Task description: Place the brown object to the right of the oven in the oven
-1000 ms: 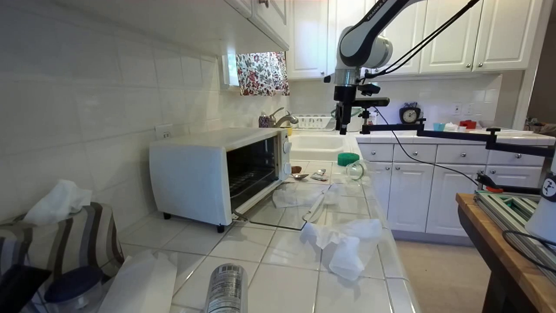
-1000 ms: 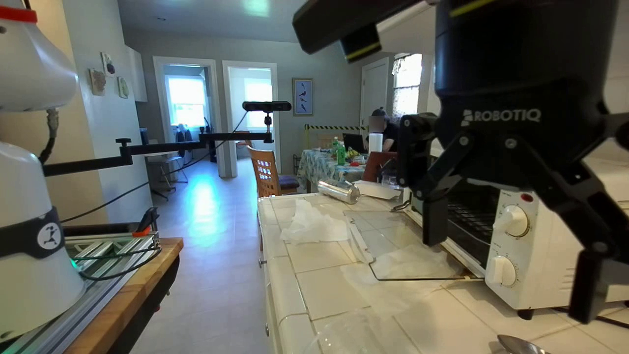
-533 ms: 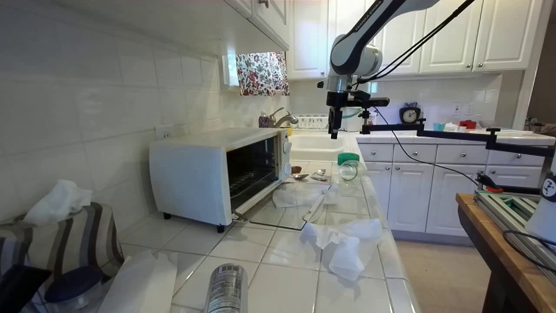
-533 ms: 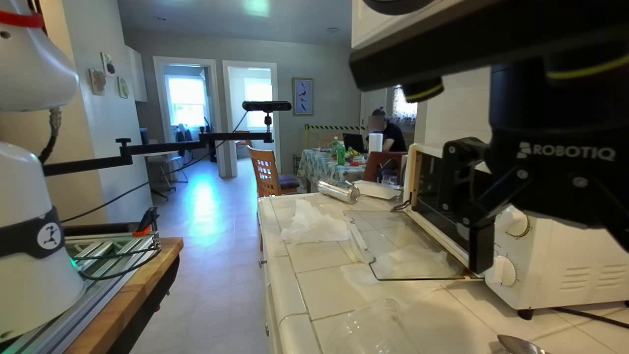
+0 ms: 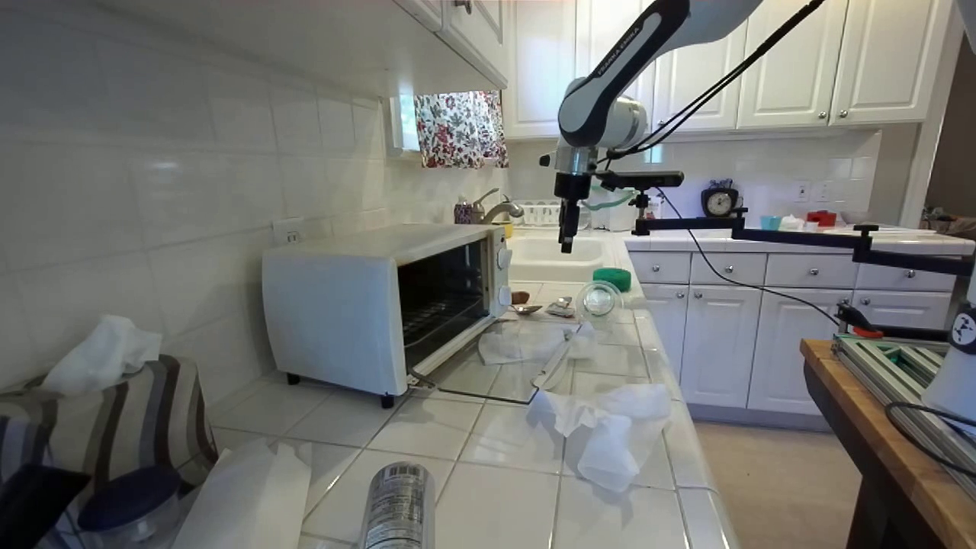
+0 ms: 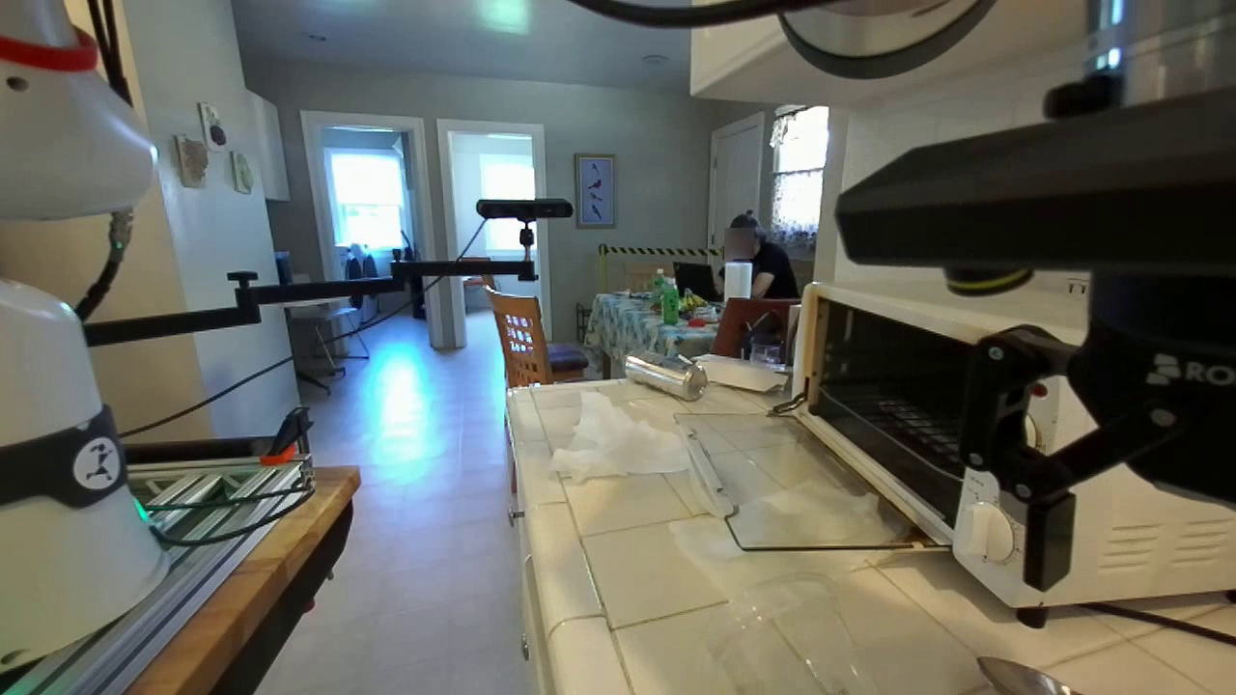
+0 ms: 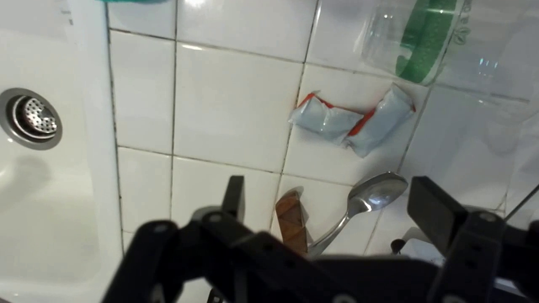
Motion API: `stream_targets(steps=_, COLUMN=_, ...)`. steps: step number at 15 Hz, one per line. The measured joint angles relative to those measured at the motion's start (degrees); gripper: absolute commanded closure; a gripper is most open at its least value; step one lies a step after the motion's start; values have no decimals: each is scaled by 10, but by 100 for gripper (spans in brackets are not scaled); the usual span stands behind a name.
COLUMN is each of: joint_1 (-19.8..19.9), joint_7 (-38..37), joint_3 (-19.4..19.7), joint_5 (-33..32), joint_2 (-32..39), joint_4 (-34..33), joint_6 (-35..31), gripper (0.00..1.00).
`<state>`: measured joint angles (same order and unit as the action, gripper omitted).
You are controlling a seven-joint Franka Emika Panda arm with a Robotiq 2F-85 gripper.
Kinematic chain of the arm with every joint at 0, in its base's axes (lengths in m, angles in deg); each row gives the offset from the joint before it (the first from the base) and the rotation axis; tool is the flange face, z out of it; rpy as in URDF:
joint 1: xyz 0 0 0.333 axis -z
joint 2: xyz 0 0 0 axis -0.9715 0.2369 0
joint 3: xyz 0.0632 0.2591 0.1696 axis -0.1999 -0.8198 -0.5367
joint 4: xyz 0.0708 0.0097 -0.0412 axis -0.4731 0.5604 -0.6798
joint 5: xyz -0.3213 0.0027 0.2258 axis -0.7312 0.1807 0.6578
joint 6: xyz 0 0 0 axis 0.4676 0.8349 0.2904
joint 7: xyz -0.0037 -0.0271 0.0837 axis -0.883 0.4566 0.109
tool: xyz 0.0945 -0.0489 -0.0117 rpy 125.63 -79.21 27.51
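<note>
"How do you stand?"

"My end effector (image 7: pixel 330 193) hangs above the white-tiled table (image 7: pixel 231 105), fingers (image 7: pixel 233 198) pointing down. I see them wide apart in the wrist view."

"Where is the brown object (image 7: pixel 290 219)?"

"On the table, below me. In the wrist view it shows between my fingers, nearer the one on that view's left. In an exterior view it lies just past the knob end of the oven (image 5: pixel 335 313)."

"Anything close to it?"

"A spoon (image 7: pixel 366 200), just beside it; I can't tell whether the handle touches. Two silvery packets (image 7: pixel 326 120) with red edges lie near, and close to those is a clear container (image 5: pixel 600 300). The sink (image 7: pixel 50 202) is at the left in the wrist view."

"And the oven itself?"

"Its glass door (image 6: pixel 772 463) is folded down in both exterior views. I make out a wire rack (image 6: pixel 917 430) inside. A crumpled white sheet (image 5: pixel 610 435) lies near the door."
</note>
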<state>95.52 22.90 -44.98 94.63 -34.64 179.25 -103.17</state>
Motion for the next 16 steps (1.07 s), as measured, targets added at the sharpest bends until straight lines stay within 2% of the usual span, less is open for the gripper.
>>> stream_targets(steps=10, joint_1=6, joint_7=-1, joint_3=-13, joint_5=0, joint_2=12, joint_4=-18, joint_6=16, gripper=0)
stream_targets(steps=16, joint_1=13, joint_7=-10, joint_3=-17, joint_5=0, joint_2=55, joint_4=-25, joint_6=-63, gripper=0)
